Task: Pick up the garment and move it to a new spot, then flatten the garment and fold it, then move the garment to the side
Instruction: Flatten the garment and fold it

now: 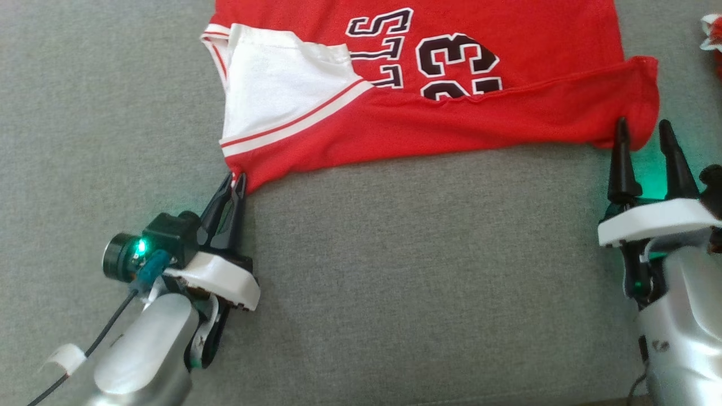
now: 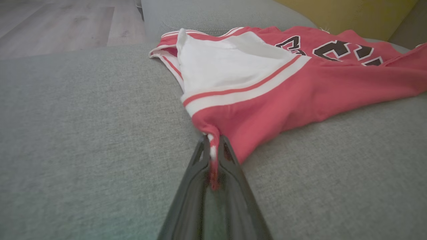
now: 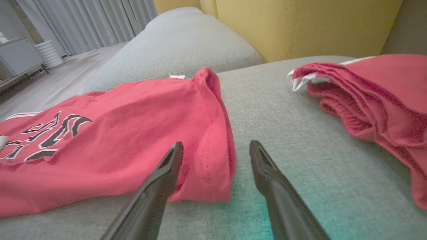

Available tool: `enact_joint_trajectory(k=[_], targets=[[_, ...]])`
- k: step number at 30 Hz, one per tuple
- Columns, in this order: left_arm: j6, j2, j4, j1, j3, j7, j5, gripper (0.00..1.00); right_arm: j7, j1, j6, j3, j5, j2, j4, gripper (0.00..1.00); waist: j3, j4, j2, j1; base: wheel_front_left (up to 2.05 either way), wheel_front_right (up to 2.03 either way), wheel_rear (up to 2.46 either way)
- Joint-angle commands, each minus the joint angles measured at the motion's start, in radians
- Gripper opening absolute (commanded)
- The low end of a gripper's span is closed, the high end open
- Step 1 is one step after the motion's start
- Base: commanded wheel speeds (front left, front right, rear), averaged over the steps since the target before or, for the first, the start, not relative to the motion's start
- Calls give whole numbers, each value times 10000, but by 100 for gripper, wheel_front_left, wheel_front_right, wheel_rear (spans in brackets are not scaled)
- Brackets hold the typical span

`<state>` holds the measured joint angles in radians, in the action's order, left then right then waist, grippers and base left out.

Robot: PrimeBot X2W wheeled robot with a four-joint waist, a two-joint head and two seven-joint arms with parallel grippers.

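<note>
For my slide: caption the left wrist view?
Left gripper pinching a corner of the red jersey on the grey sofa.

The left gripper (image 1: pixel 236 179), near left, pinches a corner of the red fabric jersey (image 1: pixel 451 118); the right gripper (image 1: pixel 643 127), near right, has its fingers spread.

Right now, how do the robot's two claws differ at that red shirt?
The left gripper is pinched shut; the right gripper stands open. The left one grips a corner of the red jersey; the right one holds nothing, flanking the other corner. Both have dark fingers at the jersey's near edge.
</note>
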<state>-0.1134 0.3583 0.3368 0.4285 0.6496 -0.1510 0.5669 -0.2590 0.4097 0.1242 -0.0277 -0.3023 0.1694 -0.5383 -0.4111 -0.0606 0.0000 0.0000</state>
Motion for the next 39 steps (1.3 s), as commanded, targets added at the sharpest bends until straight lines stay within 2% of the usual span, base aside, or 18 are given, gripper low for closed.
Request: enact_joint_trajectory(k=[1, 6, 7, 8, 9, 10, 11, 19, 21, 27, 35, 39], targets=[[-5, 340, -253, 143, -229, -130, -126, 0, -28, 338, 65, 73, -94, 188, -63, 100, 14, 75, 0, 0, 0, 0, 0], [27, 495, -379, 267, -161, -239, -291, 0, 45, 841, 65, 102, -508, 261, -1581, 100, 79, 256, 0, 0, 0, 0, 0], [27, 507, -389, 286, -155, -253, -304, 0, 129, 929, 65, 276, -632, 307, -1838, 80, 91, 283, 0, 0, 0, 0, 0], [30, 513, -404, 300, -147, -271, -314, 0, 249, 998, 65, 480, -794, 357, -2044, 49, 102, 307, 0, 0, 0, 0, 0], [30, 523, -419, 310, -148, -294, -317, 0, 347, 1060, 65, 709, -994, 414, -2175, 34, 109, 328, 0, 0, 0, 0, 0], [26, 538, -429, 316, -152, -318, -324, 0, 400, 1109, 65, 908, -1205, 493, -2262, 10, 115, 343, 0, 0, 0, 0, 0], [28, 558, -437, 315, -146, -340, -335, 0, 411, 1145, 65, 1094, -1375, 605, -2324, 0, 122, 355, 0, 0, 0, 0, 0], [72, 811, -772, 41, -136, -534, -331, 0, 183, 1086, 65, 2312, -2040, 1648, -2370, 0, 306, 494, 0, 0, 0, 0, 0], [38, 1005, -1068, -177, -113, -535, -354, 0, 121, 722, 65, 2621, -2162, 2108, -2173, 0, 465, 562, 0, 0, 0, 0, 0], [-65, 1266, -1750, -859, -35, -356, -189, 0, 86, -213, 65, 3101, -2535, 2811, -1525, 0, 761, 603, 0, 0, 0, 0, 0], [-528, 1798, -3164, -2451, 175, -9, 26, 0, 20, -2073, 65, 2823, -2458, 3639, -22, 0, 895, 586, 0, 0, 0, 0, 0], [-599, 1933, -3735, -3148, 223, 177, 400, 0, 122, -3060, 65, 2416, -1993, 3675, 653, 0, 882, 597, 0, 0, 0, 0, 0]])
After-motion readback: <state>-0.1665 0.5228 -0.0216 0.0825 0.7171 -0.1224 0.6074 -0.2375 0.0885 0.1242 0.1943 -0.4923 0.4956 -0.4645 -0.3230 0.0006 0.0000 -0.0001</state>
